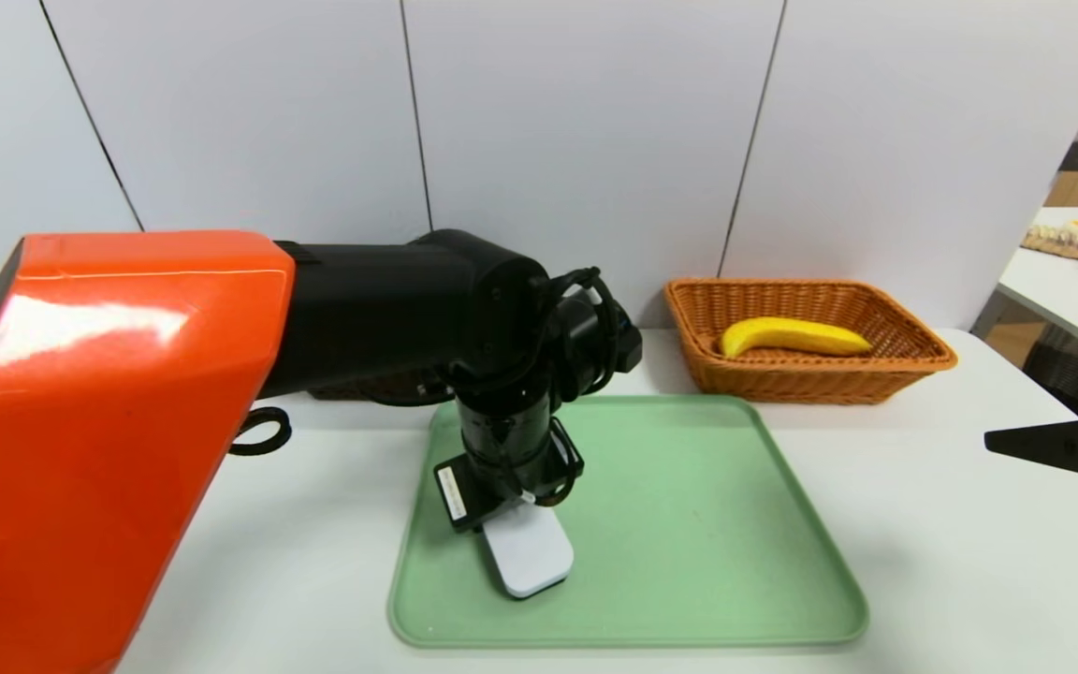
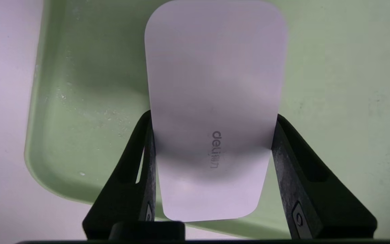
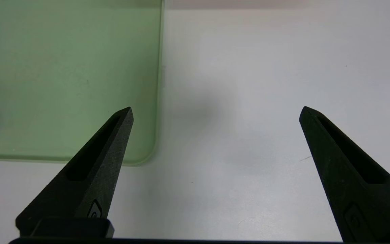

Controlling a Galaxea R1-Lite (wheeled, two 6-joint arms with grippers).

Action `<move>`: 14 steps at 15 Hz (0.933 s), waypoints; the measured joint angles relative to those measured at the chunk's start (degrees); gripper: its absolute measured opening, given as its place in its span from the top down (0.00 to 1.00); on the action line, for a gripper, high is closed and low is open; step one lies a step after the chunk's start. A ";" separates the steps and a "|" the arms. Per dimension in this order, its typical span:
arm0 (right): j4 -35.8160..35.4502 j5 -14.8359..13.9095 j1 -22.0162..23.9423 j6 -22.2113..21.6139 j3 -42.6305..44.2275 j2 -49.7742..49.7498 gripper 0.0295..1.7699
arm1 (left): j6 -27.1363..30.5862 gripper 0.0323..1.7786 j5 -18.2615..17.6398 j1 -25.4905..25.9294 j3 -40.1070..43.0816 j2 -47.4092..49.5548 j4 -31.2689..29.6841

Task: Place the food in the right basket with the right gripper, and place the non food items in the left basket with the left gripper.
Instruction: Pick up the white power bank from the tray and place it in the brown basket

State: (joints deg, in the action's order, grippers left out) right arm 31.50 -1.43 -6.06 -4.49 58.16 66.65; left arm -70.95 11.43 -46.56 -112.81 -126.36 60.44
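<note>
At the tray's (image 1: 689, 524) seven o'clock, the left gripper (image 2: 213, 132) grips the case (image 1: 530, 550), its arm (image 1: 380, 309) blocking much of the dark basket (image 1: 380, 386) at eleven; the banana (image 1: 792, 336) lies in the orange basket (image 1: 810, 382) at one, the right gripper (image 3: 217, 113) wide open at three.

White table (image 1: 951, 562), smooth, a few faint marks. Green tray (image 1: 689, 562) flat on it, rounded corners, raised rim. Orange wicker basket (image 1: 810, 382) upright at tray's 1 o'clock, near its far edge. Dark basket (image 1: 389, 386) at tray's 10 o'clock, mostly hidden.
</note>
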 joint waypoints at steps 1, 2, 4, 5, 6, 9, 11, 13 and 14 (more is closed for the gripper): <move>0.06 0.02 0.00 0.02 -0.04 -0.13 0.04 | 0.00 0.46 0.05 -0.07 -0.04 0.67 0.04; 0.11 -0.02 0.00 -0.02 -0.20 -0.30 0.04 | 0.06 0.46 0.02 -0.38 -0.06 1.50 0.20; 0.27 -0.17 0.00 0.13 -0.56 -0.78 0.04 | 0.76 0.46 0.05 -1.67 -0.06 3.69 0.96; 0.37 -0.30 0.00 0.16 -0.76 -1.00 0.04 | 1.35 0.46 0.11 -2.54 -0.06 5.00 1.22; 0.37 -0.35 0.00 0.16 -0.94 -1.22 0.04 | 2.21 0.46 0.27 -3.36 -0.02 6.46 1.35; 0.41 -0.50 0.05 0.11 -1.30 -1.88 0.04 | 8.14 0.46 0.85 -4.90 0.02 12.15 0.80; 0.39 -0.52 0.06 0.09 -1.39 -2.12 0.04 | 13.90 0.46 3.96 -5.03 0.00 15.27 -2.15; 0.33 -0.52 0.05 0.06 -1.46 -2.15 0.04 | 19.74 0.46 10.06 -4.82 -0.02 17.09 -6.31; 0.30 -0.59 0.05 0.05 -1.49 -2.16 0.04 | 22.38 0.46 12.87 -4.35 -0.02 17.53 -8.52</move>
State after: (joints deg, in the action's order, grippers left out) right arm 31.81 -2.01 -6.01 -4.44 56.67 64.49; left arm -48.57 24.31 -50.91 -112.84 -108.83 51.92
